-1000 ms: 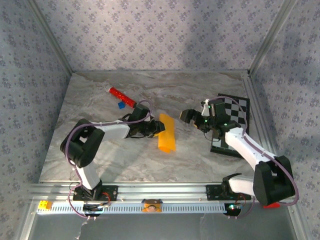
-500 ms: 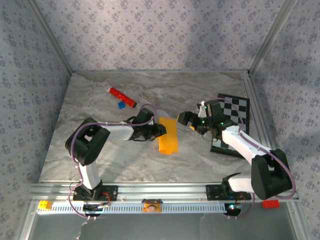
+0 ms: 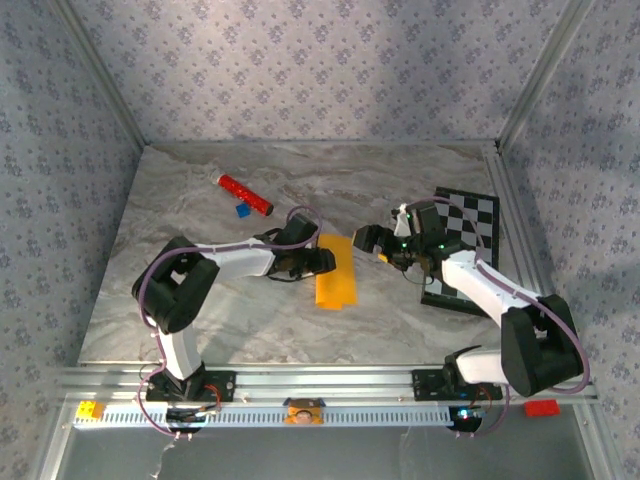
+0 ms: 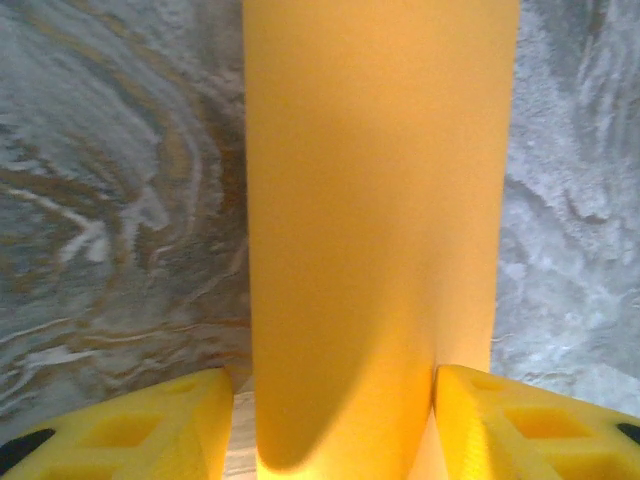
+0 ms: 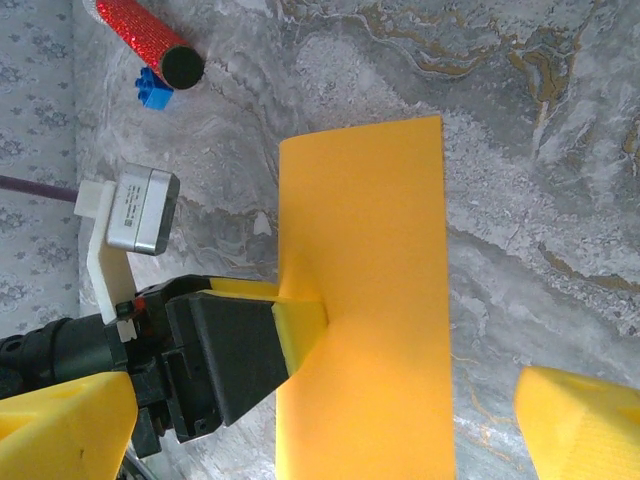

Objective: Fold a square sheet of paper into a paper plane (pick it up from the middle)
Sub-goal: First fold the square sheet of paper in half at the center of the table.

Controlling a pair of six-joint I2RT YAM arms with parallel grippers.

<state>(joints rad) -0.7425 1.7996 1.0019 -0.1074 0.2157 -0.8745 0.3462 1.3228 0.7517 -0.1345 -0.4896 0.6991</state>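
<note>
Right now the square sheet of paper (image 3: 338,278), folded down to a narrow rectangle, is lying flat near the middle of the desk (image 3: 250,315). The left fingers (image 4: 140,430) are standing part-way apart with the paper's left long edge between them, and I cannot tell whether they are pinching it or merely bracketing it. The right fingers (image 5: 585,425) are gaping wide, carrying nothing, and hovering just beside the paper's far right corner. The likeliest trouble, I am judging, is the thin sheet clinging to a left finger and sliding or lifting, which would be loosening the fold and skewing the edges for the next crease. Both sets of fingers are also crowding one slim target, so a careless reach could be knocking one into the other or shoving the paper sideways. Room elsewhere is looking generous: bare desk is stretching to the near side and the left, the red cylinder (image 3: 245,195) and blue block (image 3: 242,211) are lying close together at the far left, the checkered board (image 3: 470,220) is resting to the right beneath the right arm, and every desk edge is lying well away from the paper
</note>
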